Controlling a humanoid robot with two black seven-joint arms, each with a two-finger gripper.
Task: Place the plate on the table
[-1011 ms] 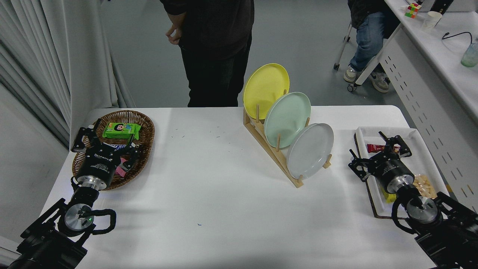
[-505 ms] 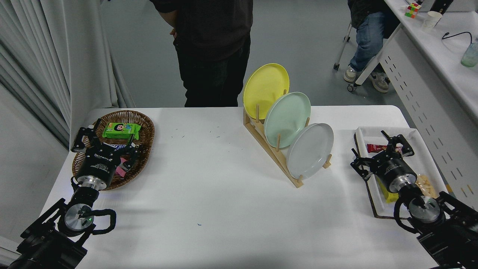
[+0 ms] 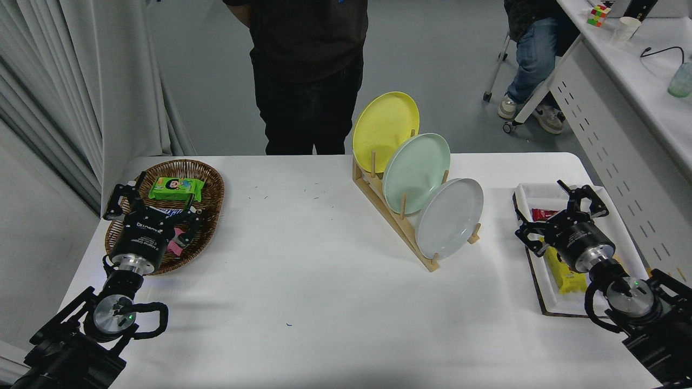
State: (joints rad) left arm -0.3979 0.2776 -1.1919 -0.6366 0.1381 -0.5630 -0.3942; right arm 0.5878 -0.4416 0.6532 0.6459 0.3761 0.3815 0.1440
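Plates first: we see three standing on edge in the slanted wooden rack (image 3: 390, 208) on the large white table (image 3: 303, 281). The round, glossy pale grey plate (image 3: 450, 217) sits in the rack's nearest slot, upright and leaning, with nothing gripping it. Just behind it in the rack is the mint-green plate (image 3: 416, 172), and behind that the yellow plate (image 3: 385, 129).

To the right of the rack, well apart from it, we find the right gripper (image 3: 559, 202) hovering over the white rectangular tray (image 3: 608, 229); its black fingers are spread wide and hold nothing. On that tray lie a red snack bar (image 3: 540, 214) and a yellow packet (image 3: 565, 275).

Far to the left of the rack, the left gripper (image 3: 154, 197) is parked over the brown wicker basket (image 3: 208, 178), its fingers spread too and empty. A green packet (image 3: 175, 188) lies in the basket.

Beyond the rack, at the table's far edge, a person in dark clothes (image 3: 308, 70) stands.
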